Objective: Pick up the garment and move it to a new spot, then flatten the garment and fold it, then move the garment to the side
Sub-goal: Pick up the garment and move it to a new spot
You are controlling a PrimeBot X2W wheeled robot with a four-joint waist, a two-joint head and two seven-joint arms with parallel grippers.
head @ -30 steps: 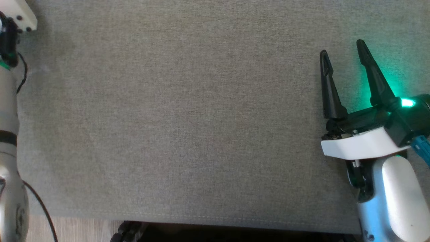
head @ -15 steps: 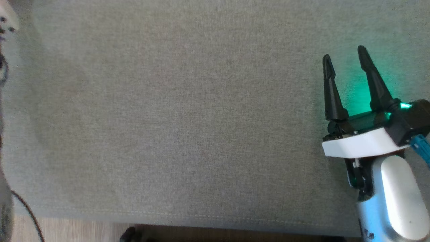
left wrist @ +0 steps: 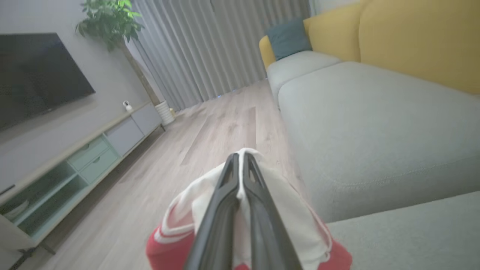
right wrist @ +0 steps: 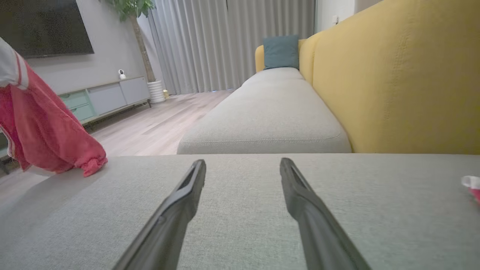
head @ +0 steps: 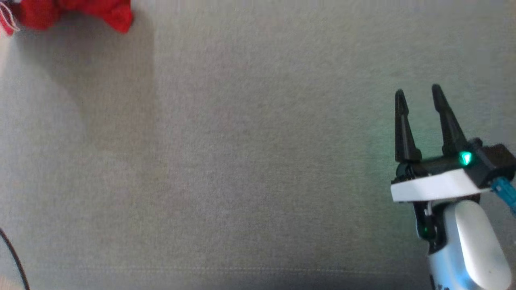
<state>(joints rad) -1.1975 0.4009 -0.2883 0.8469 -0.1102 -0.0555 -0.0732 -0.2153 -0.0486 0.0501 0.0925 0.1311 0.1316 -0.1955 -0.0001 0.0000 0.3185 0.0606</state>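
Note:
The garment (head: 76,14) is red with white trim and bunches at the top left of the head view, casting a shadow on the seat. In the left wrist view my left gripper (left wrist: 240,157) is shut on a white and red fold of the garment (left wrist: 180,217), which drapes around both fingers. The right wrist view has the garment (right wrist: 45,131) hanging at the far left, its lower end near the cushion's edge. My right gripper (head: 419,90) hovers open over the seat at the lower right, far from the cloth; nothing lies between its fingers (right wrist: 180,198).
The grey sofa seat (head: 242,161) spreads wide and flat. A yellow backrest (right wrist: 393,75) with a teal cushion (right wrist: 281,50) runs along the right. A small red and white thing (right wrist: 472,185) lies at the right edge. Wooden floor (left wrist: 210,127) and a low cabinet (left wrist: 75,150) lie beyond.
The head camera has shifted. The left forearm has left the picture's left edge, and the red garment has come in at the top left. The right gripper stays open.

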